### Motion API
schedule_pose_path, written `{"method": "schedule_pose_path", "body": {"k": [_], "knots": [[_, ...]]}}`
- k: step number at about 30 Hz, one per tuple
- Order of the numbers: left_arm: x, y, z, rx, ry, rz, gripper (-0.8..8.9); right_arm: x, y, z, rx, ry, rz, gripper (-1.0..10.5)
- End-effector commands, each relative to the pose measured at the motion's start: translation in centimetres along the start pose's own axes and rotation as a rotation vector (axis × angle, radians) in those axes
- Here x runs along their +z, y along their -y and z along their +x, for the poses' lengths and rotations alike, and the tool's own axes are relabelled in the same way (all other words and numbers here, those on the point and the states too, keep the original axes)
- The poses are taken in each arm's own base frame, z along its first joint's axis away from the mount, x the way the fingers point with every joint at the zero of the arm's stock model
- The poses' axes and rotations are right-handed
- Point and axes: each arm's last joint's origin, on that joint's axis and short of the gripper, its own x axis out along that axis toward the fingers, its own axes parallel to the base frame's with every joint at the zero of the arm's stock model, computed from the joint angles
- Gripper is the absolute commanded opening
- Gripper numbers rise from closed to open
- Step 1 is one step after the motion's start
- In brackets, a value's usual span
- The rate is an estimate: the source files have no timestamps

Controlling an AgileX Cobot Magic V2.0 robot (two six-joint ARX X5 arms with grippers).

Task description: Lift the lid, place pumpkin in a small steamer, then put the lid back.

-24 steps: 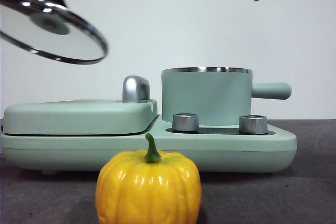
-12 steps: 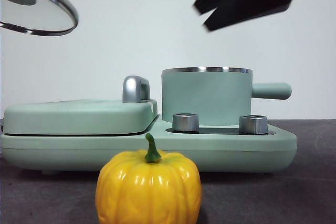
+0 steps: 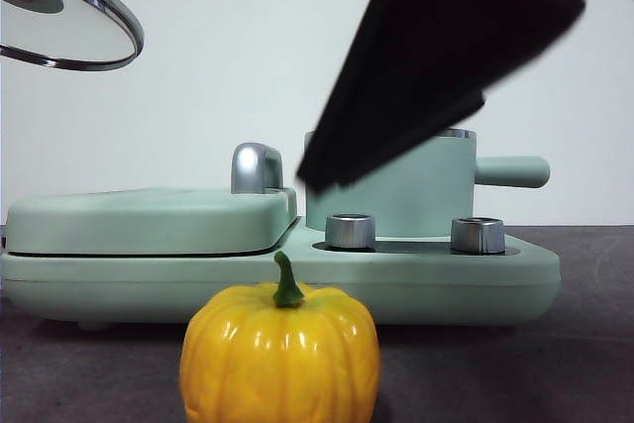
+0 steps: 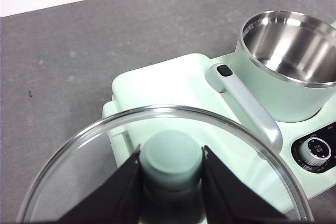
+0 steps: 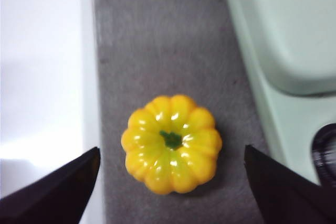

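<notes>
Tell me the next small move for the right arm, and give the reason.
Probably lower the right pincer straight down around the pumpkin. Its jaws are spread wide with the pumpkin centred between them, sitting untouched on the table. The left pincer holds the lid up and aside by its knob, so the small steamer stands open and empty.

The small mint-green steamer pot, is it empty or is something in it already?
Empty. The left wrist view looks into the small mint-green steamer pot and shows only bare steel inside; the glossy yellow ribbed pumpkin sits on the table.
</notes>
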Motion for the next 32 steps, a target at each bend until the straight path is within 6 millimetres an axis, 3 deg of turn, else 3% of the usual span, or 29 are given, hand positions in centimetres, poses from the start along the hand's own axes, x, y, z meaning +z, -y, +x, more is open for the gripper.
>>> {"method": "schedule_pose_path", "body": {"k": [1, 23, 32], "knots": [[0.6, 0.0, -0.2, -0.001, 0.043, -0.004, 0.09, 0.4, -0.1, 1.2, 0.005, -0.031, -0.023, 4.9], [0.7, 0.0, -0.2, 0.003, 0.046, 0.027, 0.1, -0.8, 0.8, 6.3, 0.04, -0.146, 0.002, 5.2], [0.7, 0.0, -0.2, 0.003, 0.046, 0.027, 0.1, -1.0, 0.8, 6.7, 0.045, -0.161, 0.044, 4.1]]}}
